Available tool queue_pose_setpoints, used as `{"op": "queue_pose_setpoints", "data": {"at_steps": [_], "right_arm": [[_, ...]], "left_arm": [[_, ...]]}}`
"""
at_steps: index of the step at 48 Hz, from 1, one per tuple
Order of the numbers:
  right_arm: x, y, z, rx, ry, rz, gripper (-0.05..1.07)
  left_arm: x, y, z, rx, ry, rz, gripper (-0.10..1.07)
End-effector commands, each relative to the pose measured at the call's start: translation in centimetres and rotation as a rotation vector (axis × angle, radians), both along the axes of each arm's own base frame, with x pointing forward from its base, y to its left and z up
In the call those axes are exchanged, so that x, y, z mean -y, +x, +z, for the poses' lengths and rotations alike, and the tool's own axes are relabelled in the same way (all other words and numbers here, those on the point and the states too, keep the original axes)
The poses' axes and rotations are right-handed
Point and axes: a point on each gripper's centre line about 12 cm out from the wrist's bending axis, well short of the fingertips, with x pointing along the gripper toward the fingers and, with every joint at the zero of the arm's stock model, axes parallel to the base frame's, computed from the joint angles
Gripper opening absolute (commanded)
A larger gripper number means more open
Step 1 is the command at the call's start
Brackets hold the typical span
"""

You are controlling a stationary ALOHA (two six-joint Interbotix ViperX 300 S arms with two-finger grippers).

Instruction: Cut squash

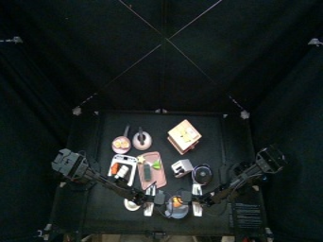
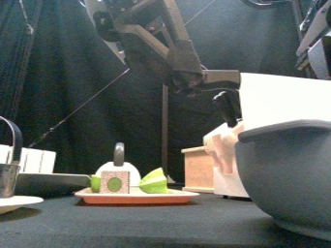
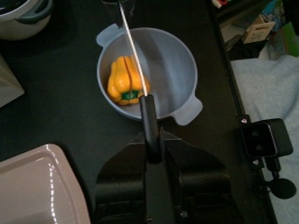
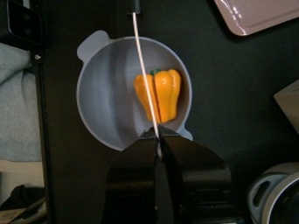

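A yellow-orange squash [image 3: 121, 77] lies in a pale blue-grey bowl [image 3: 176, 61] at the table's front edge [image 1: 177, 210]. My left gripper [image 3: 149, 145] is shut on the black handle of a knife [image 3: 149, 118]. The thin blade reaches out over the bowl, above the squash. In the right wrist view the squash [image 4: 167, 92] lies in the same bowl [image 4: 105, 87]. There a thin blade [image 4: 142, 61] runs edge-on from my right gripper [image 4: 158, 149] across the squash. The right jaws stand closed around its end.
A pink tray [image 1: 151, 168] lies behind the bowl, with a wooden box [image 1: 184, 135] and a frying pan beyond. The front view shows a tray of cut pieces [image 2: 135, 195]. A pale blue cloth [image 3: 271, 80] lies beside the bowl, off the table.
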Motion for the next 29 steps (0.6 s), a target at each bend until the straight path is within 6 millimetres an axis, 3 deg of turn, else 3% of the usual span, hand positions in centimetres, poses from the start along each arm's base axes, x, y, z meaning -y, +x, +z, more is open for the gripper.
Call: {"op": "queue_pose_setpoints", "data": {"at_steps": [1, 29], "right_arm": [[0.5, 0.9, 1.4, 0.046, 0.016, -0.019, 0.34], [1.0, 1.0, 1.0, 0.039, 0.006, -0.03, 0.34]], "left_arm": [[0.1, 0.6, 1.7, 0.051, -0.01, -0.009, 0.41], [-1.4, 0.9, 1.4, 0.04, 0.016, 0.02, 0.41]]}}
